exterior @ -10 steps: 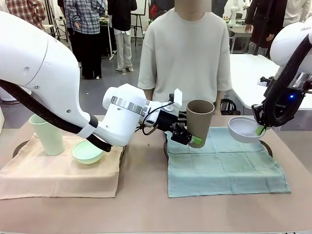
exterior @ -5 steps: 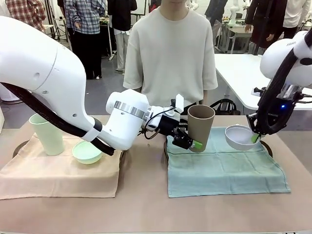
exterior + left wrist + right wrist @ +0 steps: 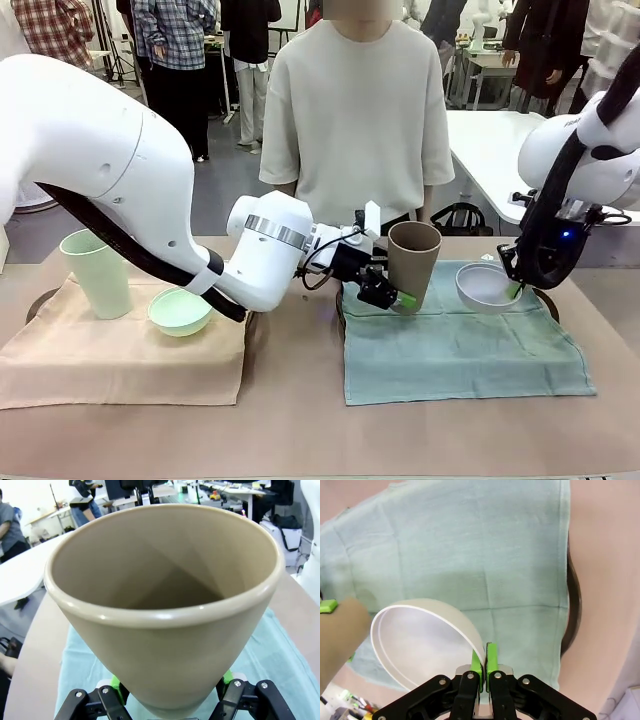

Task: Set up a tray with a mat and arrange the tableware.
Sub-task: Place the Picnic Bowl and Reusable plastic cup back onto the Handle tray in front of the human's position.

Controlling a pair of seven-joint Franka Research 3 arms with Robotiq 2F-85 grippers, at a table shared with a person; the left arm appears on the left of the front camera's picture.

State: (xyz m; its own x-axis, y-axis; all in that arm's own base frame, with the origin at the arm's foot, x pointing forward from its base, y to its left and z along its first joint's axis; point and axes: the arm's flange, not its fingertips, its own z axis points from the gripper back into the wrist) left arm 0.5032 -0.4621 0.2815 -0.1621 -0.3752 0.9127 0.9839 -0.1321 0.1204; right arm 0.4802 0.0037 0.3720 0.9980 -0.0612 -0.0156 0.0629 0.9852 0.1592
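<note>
Both arms are setting tableware down on the teal mat, the landmark here. The left gripper clamps the tan tumbler near its base, holding it tilted just above the mat's far-left part by the person's side; the right gripper pinches the rim of the white bowl over the mat's far-right part, also tilted. To my eye this is the placing step: next, each piece needs levelling and lowering until it stands flat on the mat, then the jaws can part. Well left of the mat, the mint tumbler and mint bowl already sit on the beige mat. The left wrist view looks into the tumbler's empty inside, green pads hugging its base. The right wrist view shows the pads shut thin on the bowl's rim, with a dark tray edge peeking past the mat.
</note>
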